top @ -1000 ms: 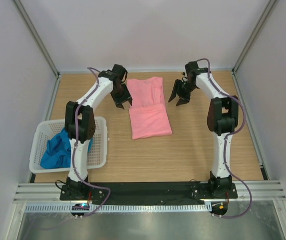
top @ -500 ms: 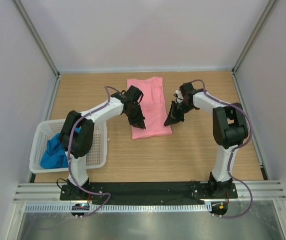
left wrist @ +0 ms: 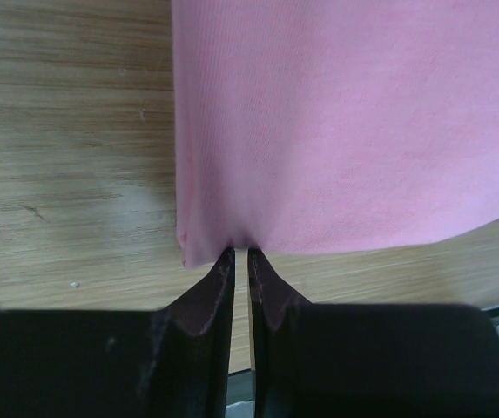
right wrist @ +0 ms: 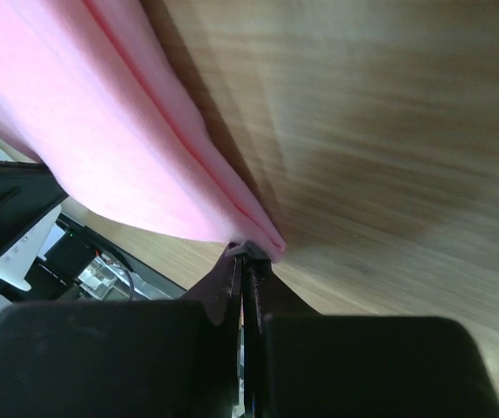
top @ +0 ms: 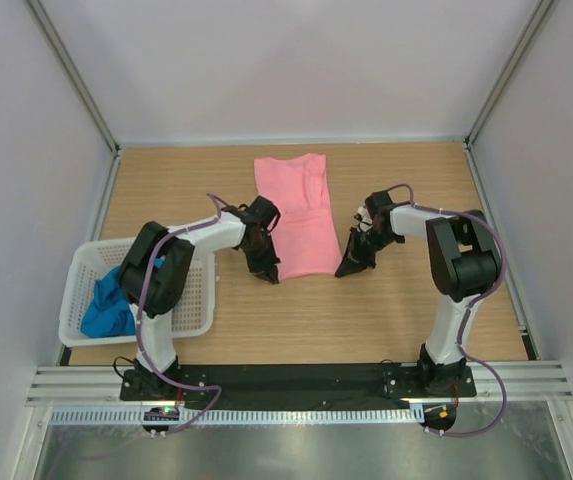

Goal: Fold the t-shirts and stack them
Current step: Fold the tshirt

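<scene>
The salmon pink t-shirt [top: 296, 215] lies folded lengthwise on the wooden table, its long axis running from far to near. My left gripper [top: 269, 275] is at its near-left corner. In the left wrist view the fingertips [left wrist: 240, 252] are pinched on the hem of the pink fabric [left wrist: 345, 131]. My right gripper [top: 346, 270] is at the near-right corner. In the right wrist view it [right wrist: 251, 252] is shut on the folded corner of the pink layers [right wrist: 101, 122]. The bright blue t-shirt [top: 111, 305] lies crumpled in the basket.
A white perforated basket [top: 203, 290] stands at the near left, beside the left arm's base. White walls enclose the table on the left, right and far sides. Bare wood lies near of the pink shirt and to its right.
Both grippers came from beside the shirt's middle down to the near corners, and both closed from open onto the pink fabric.
</scene>
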